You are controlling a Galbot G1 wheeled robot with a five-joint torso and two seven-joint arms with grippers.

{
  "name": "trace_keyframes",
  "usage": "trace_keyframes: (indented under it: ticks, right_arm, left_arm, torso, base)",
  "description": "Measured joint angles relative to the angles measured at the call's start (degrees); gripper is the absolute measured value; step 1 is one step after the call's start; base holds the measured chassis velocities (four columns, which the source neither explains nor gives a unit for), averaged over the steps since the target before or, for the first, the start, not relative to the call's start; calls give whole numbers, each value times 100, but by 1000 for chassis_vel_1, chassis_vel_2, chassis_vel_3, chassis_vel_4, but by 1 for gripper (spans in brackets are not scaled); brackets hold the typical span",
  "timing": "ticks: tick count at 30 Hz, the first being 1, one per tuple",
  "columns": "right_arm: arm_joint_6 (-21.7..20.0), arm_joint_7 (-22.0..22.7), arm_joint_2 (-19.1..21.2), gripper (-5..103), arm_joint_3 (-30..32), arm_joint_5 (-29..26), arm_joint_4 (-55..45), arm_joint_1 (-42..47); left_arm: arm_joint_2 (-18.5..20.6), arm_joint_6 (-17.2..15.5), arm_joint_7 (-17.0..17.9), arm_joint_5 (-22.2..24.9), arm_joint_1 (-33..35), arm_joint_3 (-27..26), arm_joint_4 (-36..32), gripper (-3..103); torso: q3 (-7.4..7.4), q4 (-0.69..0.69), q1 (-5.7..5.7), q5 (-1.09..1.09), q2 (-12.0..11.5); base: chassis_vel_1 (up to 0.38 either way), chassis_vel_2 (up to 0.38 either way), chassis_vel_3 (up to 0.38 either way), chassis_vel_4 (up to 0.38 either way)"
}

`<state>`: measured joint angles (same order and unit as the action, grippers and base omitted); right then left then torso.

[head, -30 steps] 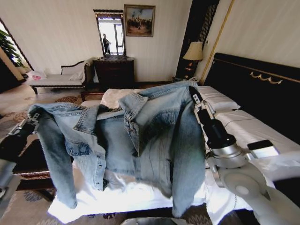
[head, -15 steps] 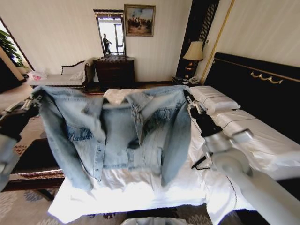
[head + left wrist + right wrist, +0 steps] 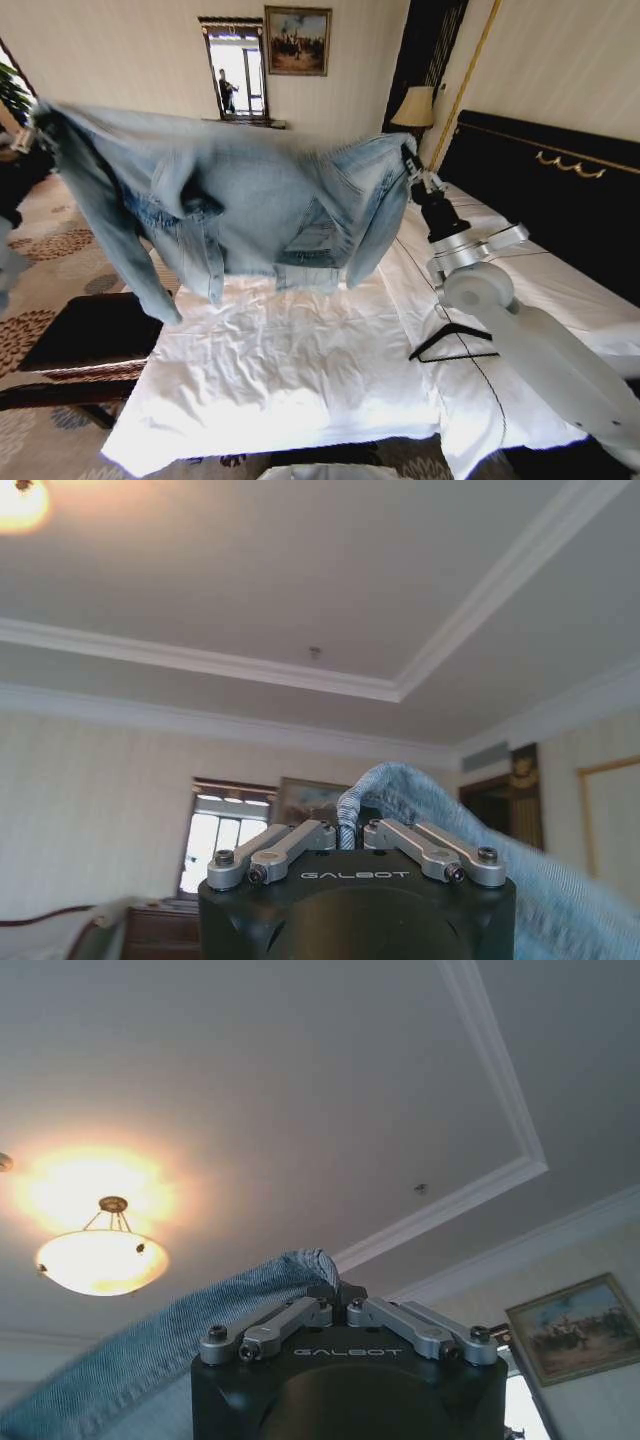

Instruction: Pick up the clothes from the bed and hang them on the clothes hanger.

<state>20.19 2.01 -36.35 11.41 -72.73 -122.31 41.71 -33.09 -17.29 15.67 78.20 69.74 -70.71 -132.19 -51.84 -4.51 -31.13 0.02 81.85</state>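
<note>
Below us lies the bed (image 3: 300,370), its white sheet rumpled. Above it we hold the pale-blue denim jacket (image 3: 240,205) stretched wide, sleeves hanging. Our left gripper (image 3: 347,832) and right gripper (image 3: 338,1297) each pinch a fold. The black hanger (image 3: 452,341) rests on the sheet.

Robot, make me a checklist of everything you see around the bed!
Surface: bed, white sheet rumpled.
Job's things: jacket held spread in the air above the bed; hanger lying on the sheet.
Clutter: nothing seen.
Grippers: left gripper and right gripper each shut on a jacket edge, pointing at the ceiling.
Cables: nothing seen.
Surroundings: lamp, painting, mirror, black headboard, patterned carpet.
</note>
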Motion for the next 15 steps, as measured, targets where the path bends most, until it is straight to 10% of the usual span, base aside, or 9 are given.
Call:
trace_keyframes:
  ticks: [7, 11, 15]
  right_arm:
    - [72, -8, -172, 2, 468, 753, -788, 1574]
    - [38, 123, -207, 2, 1401, 806, -1609, 2747]
    - [-334, 1048, 145, 2, 2847, -10, -2137, 3453]
  left_arm:
    - [-966, -96, -12, 584, 646, 146, -1023, 7]
    - [-933, -204, 314, 2058, 646, -411, -1099, 7]
    - [-215, -22, 825, 4738, 394, -1961, -1153, 7]
  torso:
    - [-2, 0, -1, -2, -1]
    - [-2, -2, 0, -3, -1]
    - [0, -3, 1, 3, 1]
  base:
    - [0, 0, 0, 0]
    - [0, 0, 0, 0]
    - [0, 0, 0, 0]
